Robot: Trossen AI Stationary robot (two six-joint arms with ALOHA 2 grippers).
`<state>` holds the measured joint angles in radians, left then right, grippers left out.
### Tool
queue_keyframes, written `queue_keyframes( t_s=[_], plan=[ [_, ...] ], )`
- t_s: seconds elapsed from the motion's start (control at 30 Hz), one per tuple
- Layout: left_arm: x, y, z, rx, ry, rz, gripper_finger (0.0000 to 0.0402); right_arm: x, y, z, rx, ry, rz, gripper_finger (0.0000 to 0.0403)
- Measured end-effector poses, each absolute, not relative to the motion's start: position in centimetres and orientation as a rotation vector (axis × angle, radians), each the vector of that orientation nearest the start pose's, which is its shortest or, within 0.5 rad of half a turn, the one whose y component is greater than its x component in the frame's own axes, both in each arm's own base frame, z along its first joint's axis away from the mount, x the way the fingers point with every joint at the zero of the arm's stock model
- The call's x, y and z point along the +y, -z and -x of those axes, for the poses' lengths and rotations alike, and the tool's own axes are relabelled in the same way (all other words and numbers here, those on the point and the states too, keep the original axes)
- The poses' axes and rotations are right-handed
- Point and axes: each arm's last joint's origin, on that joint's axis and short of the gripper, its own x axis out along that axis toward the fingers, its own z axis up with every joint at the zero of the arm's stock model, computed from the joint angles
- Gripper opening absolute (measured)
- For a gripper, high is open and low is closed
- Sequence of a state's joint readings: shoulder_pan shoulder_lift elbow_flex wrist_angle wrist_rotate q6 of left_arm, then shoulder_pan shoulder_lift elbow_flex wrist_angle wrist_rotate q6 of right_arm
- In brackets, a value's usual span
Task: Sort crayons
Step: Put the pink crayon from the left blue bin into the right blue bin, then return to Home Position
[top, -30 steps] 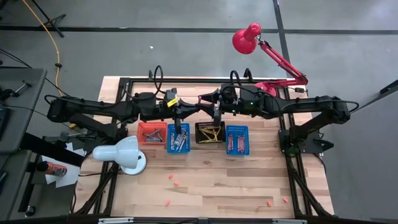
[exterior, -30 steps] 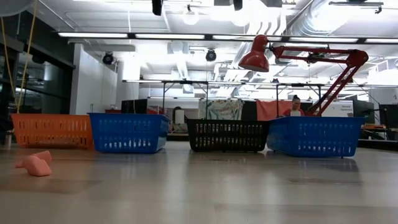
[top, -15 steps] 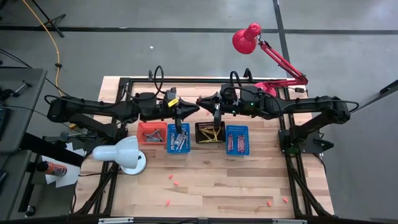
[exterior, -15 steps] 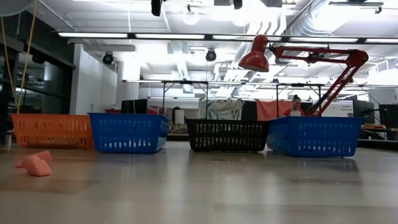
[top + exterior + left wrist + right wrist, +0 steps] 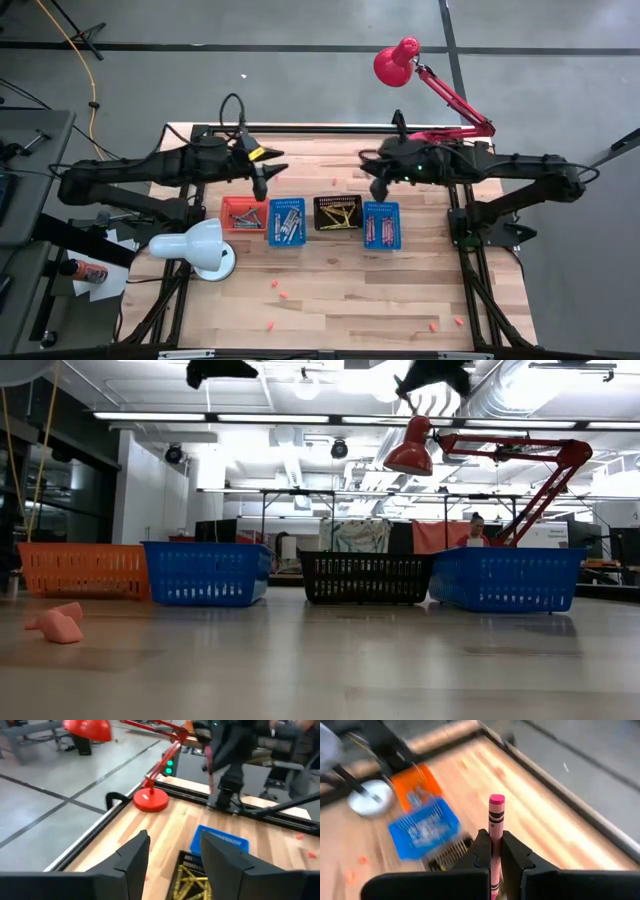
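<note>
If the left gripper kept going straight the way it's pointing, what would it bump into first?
Probably the right arm, seen beyond the left gripper's open fingers. Depth is hard to judge; it may hit bare table.

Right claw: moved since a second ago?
Yes. The right claw shifted right, from over the black basket to behind the right blue basket.
</note>
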<state>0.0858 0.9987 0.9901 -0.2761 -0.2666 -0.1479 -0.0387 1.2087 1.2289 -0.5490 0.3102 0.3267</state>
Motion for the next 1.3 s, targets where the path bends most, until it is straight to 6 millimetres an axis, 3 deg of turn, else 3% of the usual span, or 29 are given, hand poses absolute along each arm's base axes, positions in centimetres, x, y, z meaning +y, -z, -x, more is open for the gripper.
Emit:
queue_keyframes(
  t_s=[0.13, 0.27, 0.4, 0.53, 0.67, 0.9, 1.3],
  plan=[
    [2.7, -36.2, -20.3, 0.236, -0.391, 0.125, 0.0165, -0.9, -34.3, -23.0, 0.592, 0.512, -0.325, 0.0002],
    [2.7, -36.3, -20.2, 0.228, -0.401, 0.134, 0.0162, 0.7, -28.9, -21.4, 0.591, 0.540, -0.501, 0.0002],
    [2.5, -36.1, -20.4, 0.233, -0.401, 0.158, 0.0162, 1.9, -22.8, -20.2, 0.614, 0.580, -0.794, 0.0001],
    [2.4, -36.0, -20.7, 0.235, -0.400, 0.156, 0.0163, 2.1, -20.0, -19.5, 0.647, 0.653, -1.024, 0.0001],
    [2.5, -36.0, -20.7, 0.238, -0.402, 0.156, 0.0161, 1.6, -18.7, -19.3, 0.695, 0.722, -1.149, 0.0002],
    [2.5, -35.9, -20.7, 0.246, -0.404, 0.154, 0.0161, 1.4, -18.5, -20.1, 0.688, 0.679, -1.217, 0.0032],
    [2.5, -35.9, -20.7, 0.247, -0.404, 0.154, 0.0161, 1.5, -18.6, -20.4, 0.688, 0.648, -1.212, 0.0120]
  ],
)
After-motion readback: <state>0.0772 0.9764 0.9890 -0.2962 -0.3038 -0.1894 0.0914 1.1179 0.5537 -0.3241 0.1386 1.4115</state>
